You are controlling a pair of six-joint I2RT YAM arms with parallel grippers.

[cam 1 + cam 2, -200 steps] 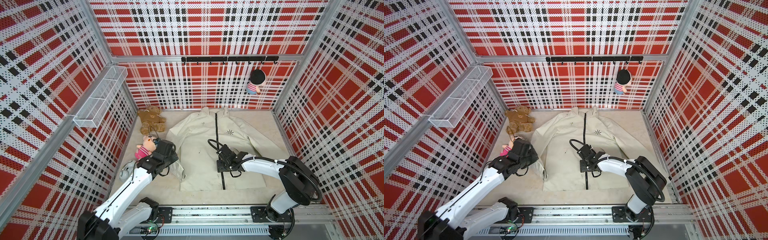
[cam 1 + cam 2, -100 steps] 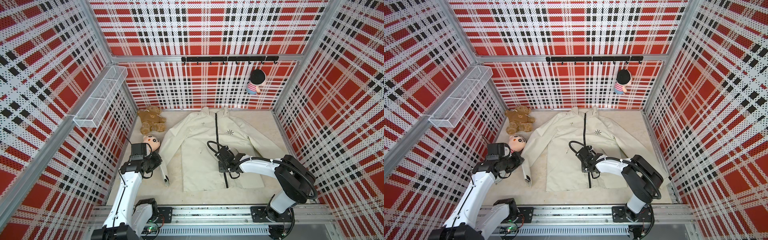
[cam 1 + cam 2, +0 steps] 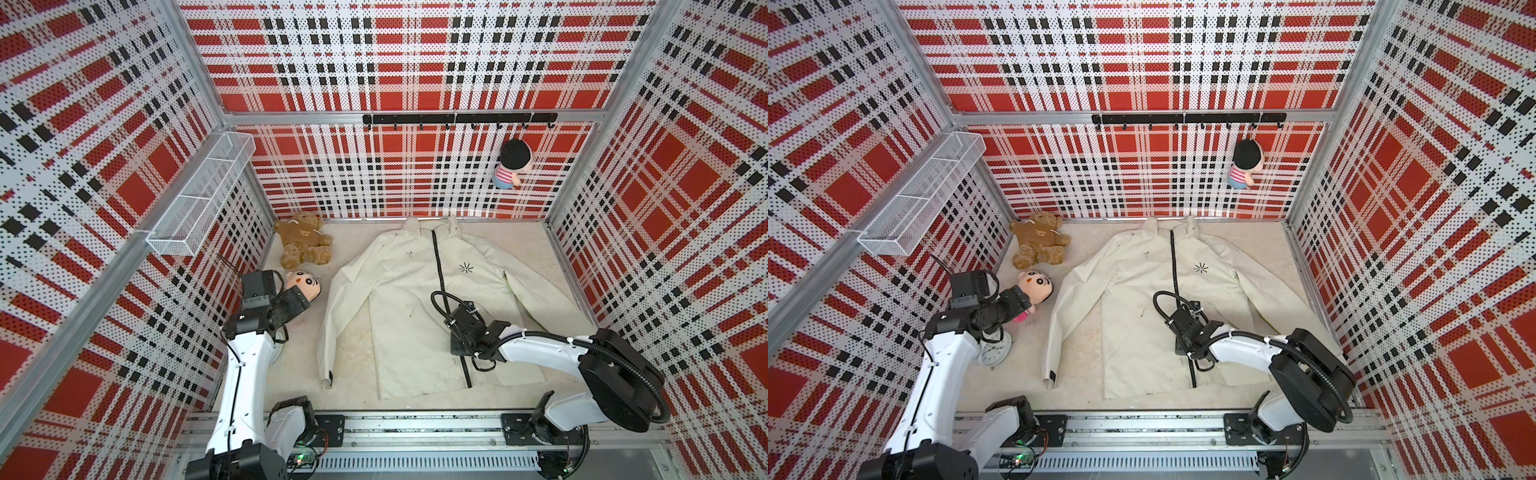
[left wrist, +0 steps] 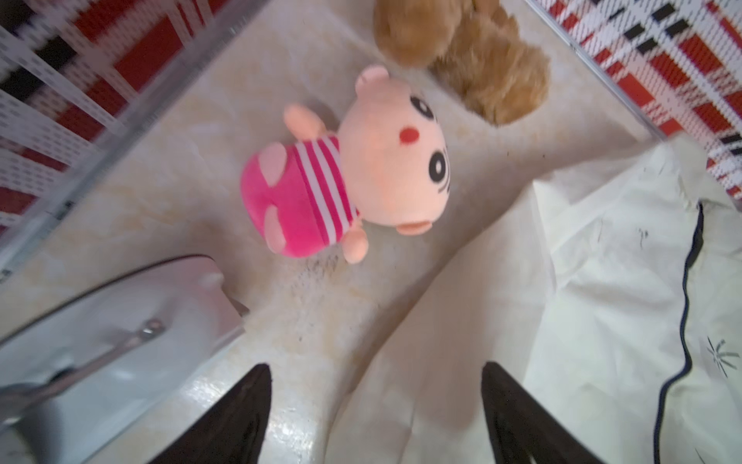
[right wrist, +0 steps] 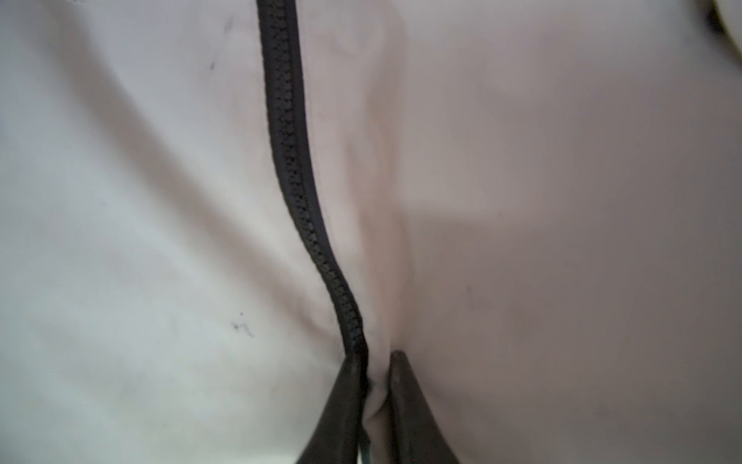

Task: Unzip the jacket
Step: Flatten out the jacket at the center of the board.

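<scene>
The jacket (image 3: pixel 399 316) lies flat and front-up on the table. Its hem is toward the arms' rail and its collar toward the rear wall. Its zipper (image 3: pixel 437 257) runs down the middle, near to far, and reads as closed along all that shows.

Right gripper (image 5: pixel 375 357): set down on the lower half of that line, jaws drawn almost together. They nip a small fold of cloth, with the zipper tape against one finger. No slider or pull tab is visible at the pinch, so its position cannot be determined. From this pincer the meshed teeth lead away toward the collar, so the long axis lies fore-and-aft of the grip. The right arm is plainly the nearer to the zipper.

Left gripper (image 4: pixel 373 367): spread wide and empty, off to the sleeve side, close by a pink plush doll (image 4: pixel 341 176). Beyond it, a teddy bear (image 3: pixel 303 245) sits near the rear corner.
</scene>
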